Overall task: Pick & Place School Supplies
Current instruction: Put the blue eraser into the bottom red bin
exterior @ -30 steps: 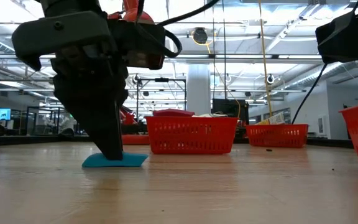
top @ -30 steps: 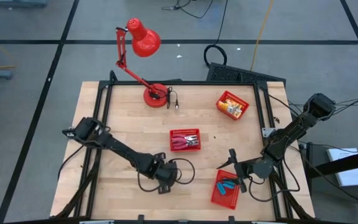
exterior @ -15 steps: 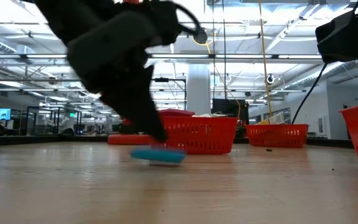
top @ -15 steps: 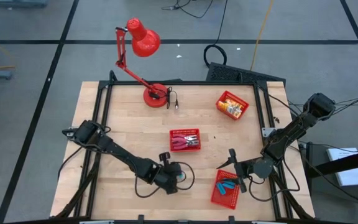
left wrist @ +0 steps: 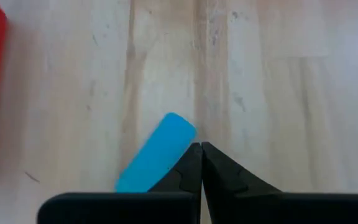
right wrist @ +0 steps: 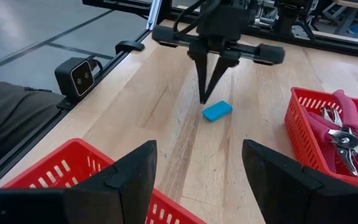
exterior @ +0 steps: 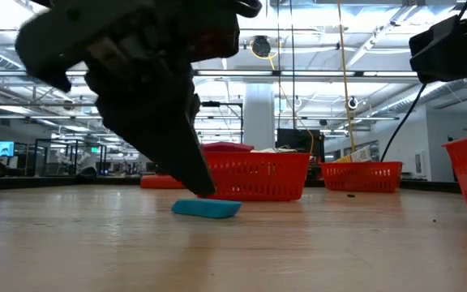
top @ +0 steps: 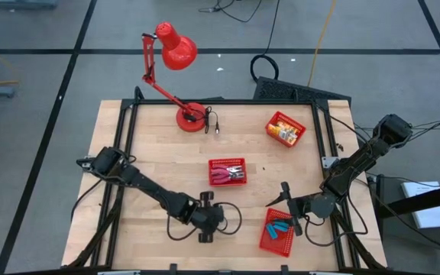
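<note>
At table front: L gripper (top: pixel 218 219) clamped on nothing, tips at block (exterior: pixel 206 208).
Near edge: red basket (top: pixel 266 239) holds blue blocks (top: pixel 279 226); R gripper (top: pixel 286 205) waits just beside it, fingers (right wrist: pixel 291 180) spread wide, nothing between them. L gripper fingers (left wrist: pixel 191 169) pressed together, tips a little above table (top: pixel 163 160), just clear of the block; block lies flat on the wood, not held, just outside the pinch. Mid-table: basket w/ red-handled tools (top: pixel 227 172), near the block. Far right: basket w/ yellow-white packets (top: pixel 285 128). Far left-centre: red lamp (top: pixel 173 65), base on table edge.
</note>
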### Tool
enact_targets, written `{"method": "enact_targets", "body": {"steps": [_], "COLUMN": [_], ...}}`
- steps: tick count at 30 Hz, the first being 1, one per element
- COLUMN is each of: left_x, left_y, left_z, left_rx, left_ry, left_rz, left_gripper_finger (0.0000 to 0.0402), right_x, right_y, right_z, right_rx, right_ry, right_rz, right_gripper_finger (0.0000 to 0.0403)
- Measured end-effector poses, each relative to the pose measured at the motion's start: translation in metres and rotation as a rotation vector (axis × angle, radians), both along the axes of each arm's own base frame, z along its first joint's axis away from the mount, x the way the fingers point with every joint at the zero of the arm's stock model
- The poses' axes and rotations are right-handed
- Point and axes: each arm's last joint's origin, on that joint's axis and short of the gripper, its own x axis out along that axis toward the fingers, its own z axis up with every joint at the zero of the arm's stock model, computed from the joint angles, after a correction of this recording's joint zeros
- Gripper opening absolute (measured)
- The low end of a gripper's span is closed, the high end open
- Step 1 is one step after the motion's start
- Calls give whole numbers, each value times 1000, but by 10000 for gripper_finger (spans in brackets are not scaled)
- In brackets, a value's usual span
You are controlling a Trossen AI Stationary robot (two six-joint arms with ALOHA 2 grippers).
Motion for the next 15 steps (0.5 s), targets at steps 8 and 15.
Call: {"method": "enact_targets", "body": {"steps": [8, 15], "left_x": [0, 4], "left_y": [4, 25], "left_z": [-1, -3], "left_rx": [154, 101], "left_ry": [11, 99], "left_rz": [-191, -189], "left_gripper_finger": [126, 224], "right_x": [0, 0], "right_y": [0, 0], "right_z": [0, 0], "right_rx": [2, 1], "right_ry": [2, 5], "right_rz": [0, 1], "right_gripper_finger": [226, 226]}}
